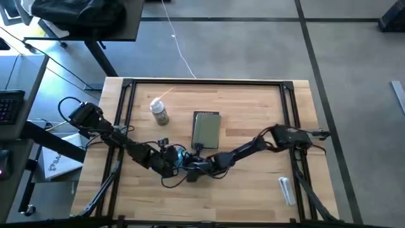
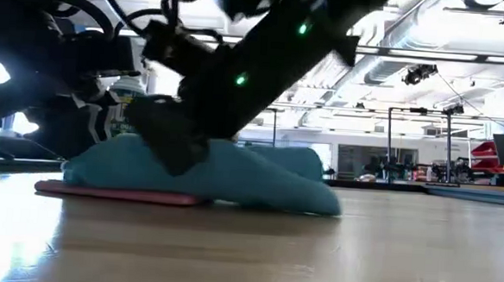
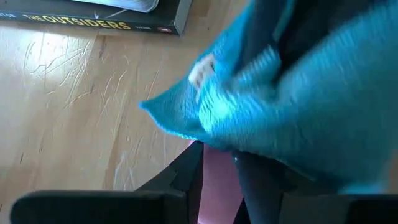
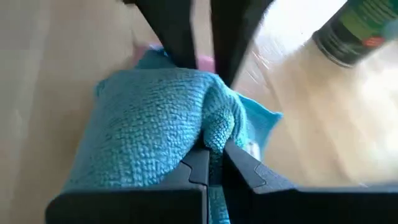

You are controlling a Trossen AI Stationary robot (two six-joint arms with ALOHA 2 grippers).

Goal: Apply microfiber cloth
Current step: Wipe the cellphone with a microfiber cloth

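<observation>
The right gripper (image 4: 214, 158) is clamped on a fold of the one microfiber cloth (image 4: 155, 130), which lies bunched over one pink phone (image 2: 120, 193) at the table's (image 1: 253, 190) front middle. The left gripper (image 1: 169, 158) meets it there; its fingers are apart. One spray bottle (image 1: 159, 113) and one tablet (image 1: 206, 128) stand behind.

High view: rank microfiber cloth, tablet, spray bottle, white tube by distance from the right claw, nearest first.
From the right claw, near the table's front middle:
1. microfiber cloth - at the claw, pinched in it, per the right wrist view.
2. tablet - just behind it, mid-table.
3. spray bottle - farther back, toward the left arm's side.
4. white tube - far off at the front right edge.
</observation>
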